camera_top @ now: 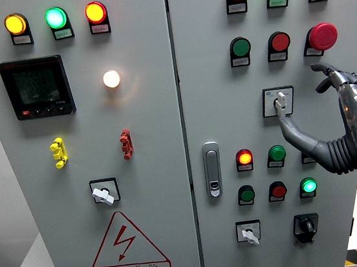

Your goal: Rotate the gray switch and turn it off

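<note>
Right hand [351, 109] at mid-right of frame, fingers spread, one fingertip touching gray switch [280, 102] just to its left; knob's long axis approx. vertical.

On the right door, the gray switch [279, 102] sits below 3 push buttons [280, 41] and above 6 lamps [276, 172] and buttons. The right hand [337, 124] reaches in from the right, one fingertip [282, 113] touching the switch. The door handle [213, 168] lies left.
</note>
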Controlling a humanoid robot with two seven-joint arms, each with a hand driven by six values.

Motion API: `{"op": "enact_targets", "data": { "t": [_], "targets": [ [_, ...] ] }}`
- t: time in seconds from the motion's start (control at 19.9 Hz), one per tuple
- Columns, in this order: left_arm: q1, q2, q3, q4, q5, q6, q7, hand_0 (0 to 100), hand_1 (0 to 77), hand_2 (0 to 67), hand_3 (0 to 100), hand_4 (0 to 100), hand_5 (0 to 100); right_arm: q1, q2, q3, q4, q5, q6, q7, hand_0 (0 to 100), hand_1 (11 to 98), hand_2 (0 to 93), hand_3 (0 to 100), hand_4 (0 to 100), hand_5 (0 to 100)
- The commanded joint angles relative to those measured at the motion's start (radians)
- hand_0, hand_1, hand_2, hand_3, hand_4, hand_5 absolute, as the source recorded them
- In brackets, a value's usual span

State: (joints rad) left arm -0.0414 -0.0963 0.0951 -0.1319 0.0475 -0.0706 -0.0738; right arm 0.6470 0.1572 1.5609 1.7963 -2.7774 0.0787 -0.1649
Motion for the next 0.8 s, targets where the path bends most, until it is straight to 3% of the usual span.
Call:
{"op": "enact_targets", "data": {
  "t": [0.0, 0.15, 0.3, 0.4, 0.6, 0.75],
  "targets": [
    [0.0, 0.0, 0.0, 0.0, -0.002, 0.0, 0.0, 85, 0.0, 13.4, 19, 8, 11, -0.026, 0.0008, 0.021, 0.032, -0.004, 0.012, 0.056, 0, 32.8, 20.8, 31, 22, 46],
    [0.0, 0.0, 0.0, 0.0, 0.0, 0.0, 0.0, 85, 0.0, 13.4, 19, 8, 11, -0.046, -0.0007, 0.036, 0.064, -0.036, 0.023, 0.119, 0, 33.7, 14.4, 24, 15, 40],
    [0.0, 0.001, 0.0, 0.0, 0.0, 0.0, 0.0, 85, 0.0, 13.4, 19, 8, 11, -0.059, -0.0007, 0.039, 0.089, -0.037, 0.039, 0.134, 0, 35.0, 10.4, 15, 10, 34],
    [0.0, 0.0, 0.0, 0.0, 0.0, 0.0, 0.0, 85, 0.0, 13.4, 19, 8, 11, -0.063, 0.0008, 0.054, 0.101, -0.039, 0.043, 0.163, 0, 35.8, 9.8, 12, 9, 30],
    [0.0, 0.001, 0.0, 0.0, 0.0, 0.0, 0.0, 85, 0.0, 13.4, 19, 8, 11, -0.076, 0.0008, 0.068, 0.126, -0.053, 0.044, 0.211, 0, 36.6, 9.0, 11, 8, 25],
    [0.0, 0.0, 0.0, 0.0, 0.0, 0.0, 0.0, 85, 0.0, 13.3, 19, 8, 11, -0.083, 0.0008, 0.074, 0.143, -0.054, 0.049, 0.223, 0, 36.8, 8.5, 11, 7, 24]
  ]
}}
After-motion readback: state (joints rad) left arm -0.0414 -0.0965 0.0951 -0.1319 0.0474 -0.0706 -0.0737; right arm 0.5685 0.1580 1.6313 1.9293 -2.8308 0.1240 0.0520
